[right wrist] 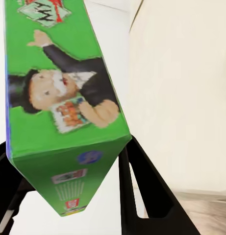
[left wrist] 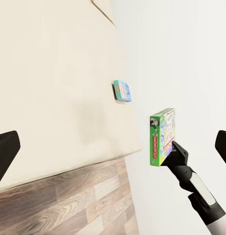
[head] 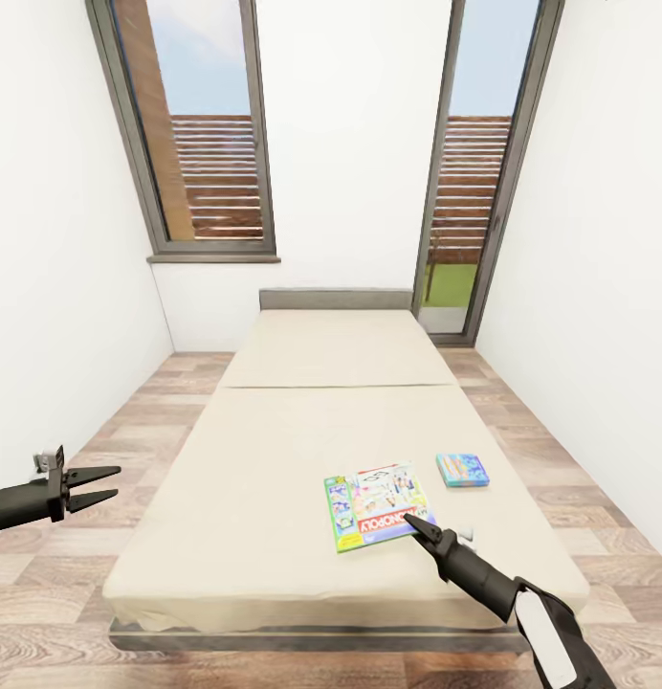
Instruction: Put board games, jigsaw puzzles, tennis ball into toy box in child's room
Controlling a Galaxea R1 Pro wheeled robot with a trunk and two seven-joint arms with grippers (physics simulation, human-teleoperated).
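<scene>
On the beige bed (head: pixel 312 421) two board games show. A green-and-white Monopoly box (head: pixel 377 503) is pinched at its near corner by my right gripper (head: pixel 414 525), which is shut on it. In the left wrist view the Monopoly box (left wrist: pixel 162 137) hangs clear of the mattress (left wrist: pixel 49 73) with the right gripper (left wrist: pixel 174 148) under it. Its green side (right wrist: pixel 63 98) sits between my right fingers (right wrist: pixel 147 196). A small blue box (head: pixel 462 469) lies flat just beyond it, near the bed's right edge. My left gripper (head: pixel 116 486) stands open over the floor left of the bed.
The bed runs away from me to a grey headboard (head: pixel 335 299) under a white wall. Tall windows (head: pixel 202 134) stand at the back left and back right. Wood-plank floor (head: pixel 130 431) runs along both sides of the bed, with white walls close by.
</scene>
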